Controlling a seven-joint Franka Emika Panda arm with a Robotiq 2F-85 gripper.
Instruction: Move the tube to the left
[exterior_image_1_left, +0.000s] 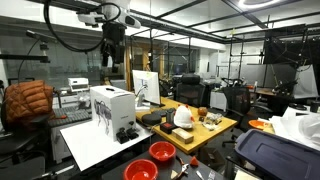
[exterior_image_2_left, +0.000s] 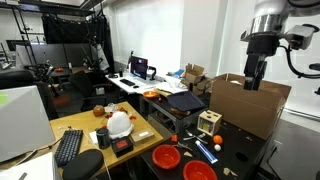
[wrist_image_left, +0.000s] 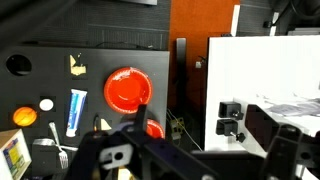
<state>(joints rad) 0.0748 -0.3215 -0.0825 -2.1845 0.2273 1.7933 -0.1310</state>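
The tube (wrist_image_left: 75, 111) is slim and blue with a white end. It lies on the black tabletop in the wrist view, left of a red bowl (wrist_image_left: 127, 88). A second red bowl (wrist_image_left: 152, 128) sits below that one, partly hidden by my gripper. In an exterior view the tube (exterior_image_2_left: 206, 150) lies just beyond the two red bowls (exterior_image_2_left: 166, 157). My gripper (wrist_image_left: 215, 128) hangs high above the table with its jaws wide apart and nothing between them. It is far from the tube in both exterior views (exterior_image_1_left: 113, 47) (exterior_image_2_left: 252, 76).
A cardboard box (exterior_image_2_left: 245, 102) stands behind the gripper, and a white box (exterior_image_1_left: 112, 105) sits on the white table (exterior_image_1_left: 90, 140). An orange ball (wrist_image_left: 24, 116), a white ball (wrist_image_left: 46, 104), a fork (wrist_image_left: 57, 152) and a yellow piece (wrist_image_left: 76, 66) lie around the tube. Black blocks (wrist_image_left: 229, 118) rest on the white table.
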